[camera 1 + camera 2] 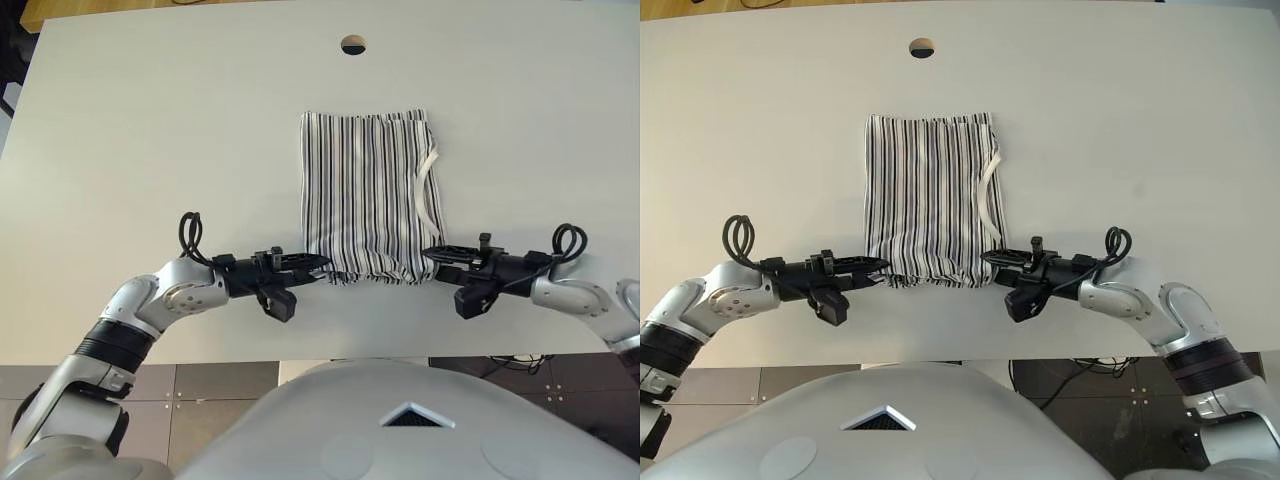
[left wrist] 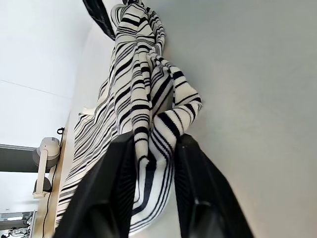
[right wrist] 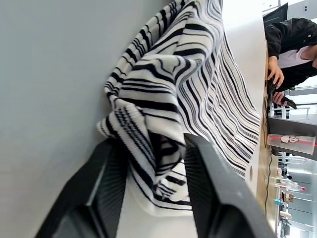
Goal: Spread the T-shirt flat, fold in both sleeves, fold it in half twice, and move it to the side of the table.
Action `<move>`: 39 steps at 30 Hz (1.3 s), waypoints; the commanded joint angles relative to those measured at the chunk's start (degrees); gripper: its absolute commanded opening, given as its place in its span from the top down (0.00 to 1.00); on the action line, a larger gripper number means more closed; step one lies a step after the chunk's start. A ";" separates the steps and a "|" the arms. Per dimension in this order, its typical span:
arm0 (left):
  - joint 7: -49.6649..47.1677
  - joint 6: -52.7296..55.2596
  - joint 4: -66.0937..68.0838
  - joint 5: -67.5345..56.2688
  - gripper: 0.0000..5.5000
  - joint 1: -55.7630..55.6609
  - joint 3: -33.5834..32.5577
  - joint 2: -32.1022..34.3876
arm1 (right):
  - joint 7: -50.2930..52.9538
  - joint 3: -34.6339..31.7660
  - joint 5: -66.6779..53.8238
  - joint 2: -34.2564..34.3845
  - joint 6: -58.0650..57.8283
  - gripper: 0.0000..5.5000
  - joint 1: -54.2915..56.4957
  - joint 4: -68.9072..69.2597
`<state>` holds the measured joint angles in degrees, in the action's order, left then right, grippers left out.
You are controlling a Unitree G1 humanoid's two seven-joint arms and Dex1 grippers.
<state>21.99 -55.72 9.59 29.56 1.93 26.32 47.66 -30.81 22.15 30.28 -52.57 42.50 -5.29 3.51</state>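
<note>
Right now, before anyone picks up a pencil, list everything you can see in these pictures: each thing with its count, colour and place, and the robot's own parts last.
T-shirt: one, black-and-white striped, folded into a rectangle at the middle of the table, near edge bunched up.
table: one, white, under everything.
cable hole: one, round, dark, in the table beyond the T-shirt.
left gripper: one, black, shut on the T-shirt's near left corner.
right gripper: one, black, shut on the T-shirt's near right corner.
</note>
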 commanded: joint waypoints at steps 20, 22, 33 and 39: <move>8.37 9.78 -8.17 -33.71 0.96 7.44 -4.20 2.50 | -12.21 -3.19 -34.50 -0.67 -9.39 0.98 -4.74 3.04; 6.93 14.13 -7.15 -33.32 0.96 4.61 -6.08 -1.47 | -11.64 -3.59 -37.77 3.76 -15.17 0.98 -1.00 2.82; -9.04 25.12 16.45 -9.46 0.96 -14.84 -7.93 -16.42 | 1.80 -5.66 -28.81 26.17 -26.34 0.98 21.17 -22.90; -16.10 23.52 30.92 -5.29 0.81 -23.29 -8.26 -21.03 | 5.70 -5.07 -22.82 31.97 -22.83 0.78 29.41 -36.96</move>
<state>7.56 -32.14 38.11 23.91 -19.43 19.11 27.18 -25.78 16.87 6.00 -22.15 18.45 21.89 -30.20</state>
